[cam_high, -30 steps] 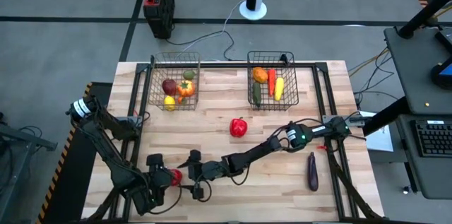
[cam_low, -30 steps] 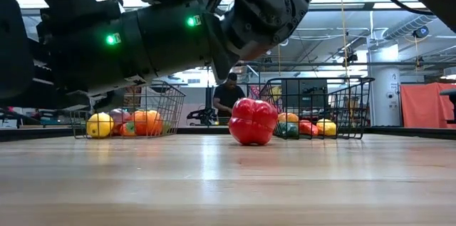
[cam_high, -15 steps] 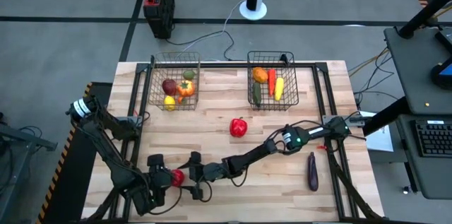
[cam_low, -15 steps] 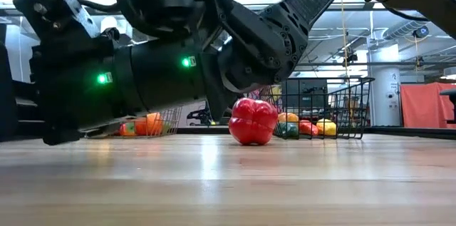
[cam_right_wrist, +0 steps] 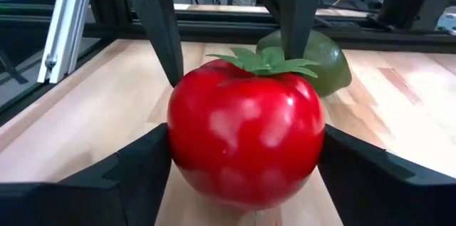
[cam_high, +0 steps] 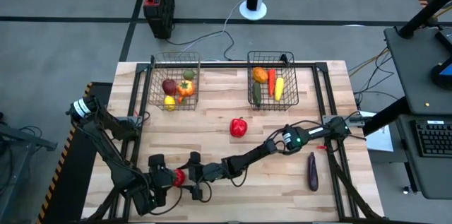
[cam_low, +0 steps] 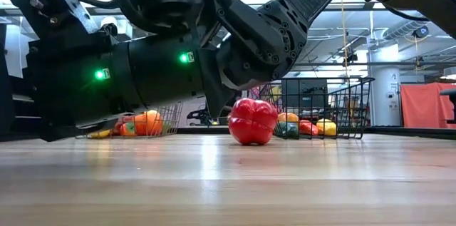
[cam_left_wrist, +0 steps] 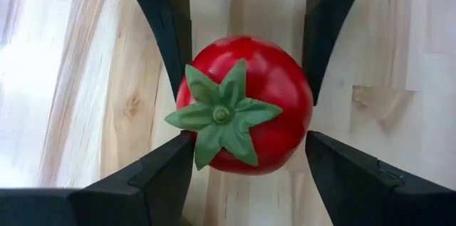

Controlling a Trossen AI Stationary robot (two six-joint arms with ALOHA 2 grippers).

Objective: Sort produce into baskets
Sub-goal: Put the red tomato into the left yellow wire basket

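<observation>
A red tomato [cam_high: 178,177] with a green calyx sits near the table's front left, between both grippers. My left gripper [cam_left_wrist: 246,140] comes at it steeply from above and is shut on it. My right gripper [cam_right_wrist: 246,147] reaches level from the table's right, its fingers against the tomato's sides. A green piece of produce [cam_right_wrist: 324,58] lies on the wood just behind the tomato. A red pepper [cam_high: 239,126] stands mid-table, and a purple eggplant [cam_high: 312,171] lies at the right. Two wire baskets [cam_high: 175,55] [cam_high: 272,53] at the far edge hold produce. My left gripper pinches the tomato's sides [cam_left_wrist: 299,137] between its two fingers, slanting down from above, the calyx facing its wrist. My right gripper has the tomato's widest part [cam_right_wrist: 182,147] between its two fingers, coming level from the table's right. The tomato stands upright, but its underside does not show.
A red-and-black box [cam_high: 158,1] stands on the floor beyond the far left corner. Metal frame rails [cam_high: 330,104] run along both table sides. Open wood lies between the pepper [cam_low: 251,120] and the near edge. Gear shows in the room behind.
In the low view a dark arm close to the camera has sunk a little and now covers most of the left basket. The tomato stays where it was between the two grippers.
</observation>
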